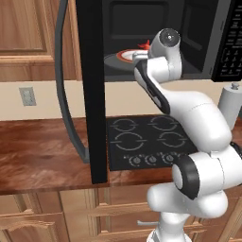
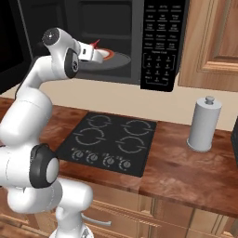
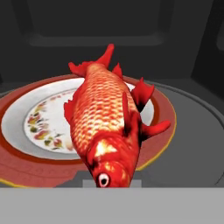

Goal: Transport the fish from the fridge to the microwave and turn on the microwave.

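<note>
The black microwave [image 2: 160,46] hangs over the counter with its door [image 1: 92,94] swung wide open to the left. My arm reaches into the cavity. My gripper [image 2: 95,55] [image 1: 142,54] is shut on the red-orange fish [image 3: 109,118], head towards the hand and forked tail [image 1: 145,45] pointing to the back wall. The fish hangs just over a red-rimmed white plate [image 3: 26,118] that rests on the round turntable [image 3: 192,131]. Its body hides my fingertips in the hand view. The fridge is out of view.
A black cooktop [image 2: 111,139] lies in the wooden counter under the microwave. A grey cylindrical canister [image 2: 203,124] stands on the counter to the right. The door's curved grey handle [image 1: 64,85] juts out at the left. Wooden cabinets flank the microwave.
</note>
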Controlling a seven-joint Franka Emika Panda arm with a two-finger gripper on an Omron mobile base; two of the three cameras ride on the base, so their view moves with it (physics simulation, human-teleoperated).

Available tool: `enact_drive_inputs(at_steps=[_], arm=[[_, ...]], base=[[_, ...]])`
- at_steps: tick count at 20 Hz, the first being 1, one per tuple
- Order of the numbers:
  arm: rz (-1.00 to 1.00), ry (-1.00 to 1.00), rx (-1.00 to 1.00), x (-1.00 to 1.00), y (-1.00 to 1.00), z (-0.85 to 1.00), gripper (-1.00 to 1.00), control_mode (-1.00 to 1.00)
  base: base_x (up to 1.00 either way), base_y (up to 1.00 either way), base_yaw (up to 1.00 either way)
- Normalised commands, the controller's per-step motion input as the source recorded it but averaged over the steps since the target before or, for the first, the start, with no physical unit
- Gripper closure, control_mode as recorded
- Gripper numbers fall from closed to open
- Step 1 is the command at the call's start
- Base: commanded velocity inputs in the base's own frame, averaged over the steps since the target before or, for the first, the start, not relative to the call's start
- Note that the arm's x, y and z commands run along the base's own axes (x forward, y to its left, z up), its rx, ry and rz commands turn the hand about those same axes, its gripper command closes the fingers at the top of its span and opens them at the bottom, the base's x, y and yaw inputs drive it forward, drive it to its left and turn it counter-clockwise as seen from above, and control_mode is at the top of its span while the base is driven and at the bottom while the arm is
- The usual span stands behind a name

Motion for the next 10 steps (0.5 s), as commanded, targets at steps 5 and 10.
enact_drive_inputs(at_steps=[5, 10], arm=[[0.0, 0.0, 0.0, 0.17, 0.0, 0.0, 1.0, -1.0], [0.0, 0.0, 0.0, 0.02, 0.0, 0.0, 1.0, -1.0]], base=[[0.0, 0.0, 0.0], [0.0, 0.0, 0.0]])
